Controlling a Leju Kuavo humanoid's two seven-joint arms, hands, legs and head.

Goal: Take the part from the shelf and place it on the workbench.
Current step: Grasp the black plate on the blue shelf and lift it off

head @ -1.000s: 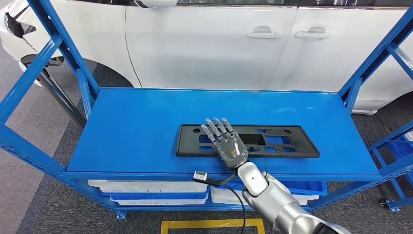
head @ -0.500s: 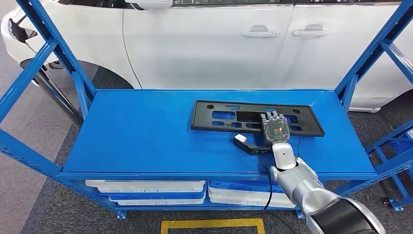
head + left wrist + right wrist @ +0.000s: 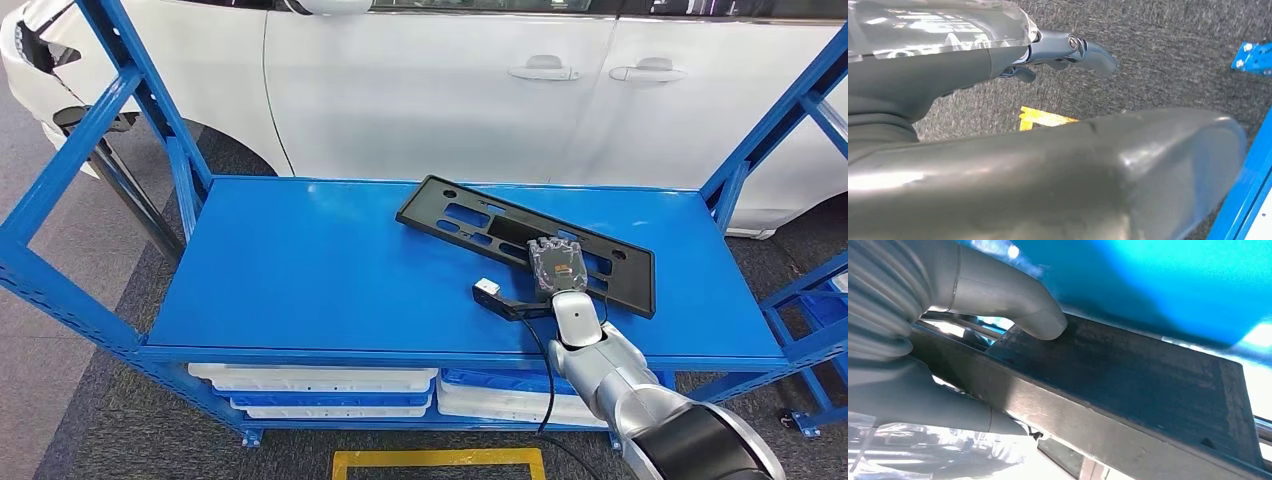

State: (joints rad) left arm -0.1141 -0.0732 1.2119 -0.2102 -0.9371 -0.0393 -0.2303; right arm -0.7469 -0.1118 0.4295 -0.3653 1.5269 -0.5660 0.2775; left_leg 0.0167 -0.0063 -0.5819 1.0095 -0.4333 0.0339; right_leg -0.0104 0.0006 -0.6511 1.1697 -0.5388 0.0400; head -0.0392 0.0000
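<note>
The part [image 3: 470, 215] is a long black plastic plate with cut-out slots. It lies slanted across the right half of the blue shelf top [image 3: 300, 270], its left end farther back. My right hand [image 3: 558, 268] grips it near its right end, fingers curled over the plate. In the right wrist view the thumb [image 3: 1013, 300] presses on one face of the part [image 3: 1148, 375] and the fingers hold the other side. My left hand [image 3: 1068, 50] hangs over grey carpet and holds nothing, its fingers apart.
Blue shelf uprights stand at the left [image 3: 140, 90] and right [image 3: 770, 120]. A white car [image 3: 430, 90] is parked right behind the shelf. White bins [image 3: 320, 385] sit on the lower level. Yellow floor tape [image 3: 435, 462] lies in front.
A second ago my right hand reached flat over the part. It has since closed on it, and the part has swung from parallel with the shelf edge to a slant.
</note>
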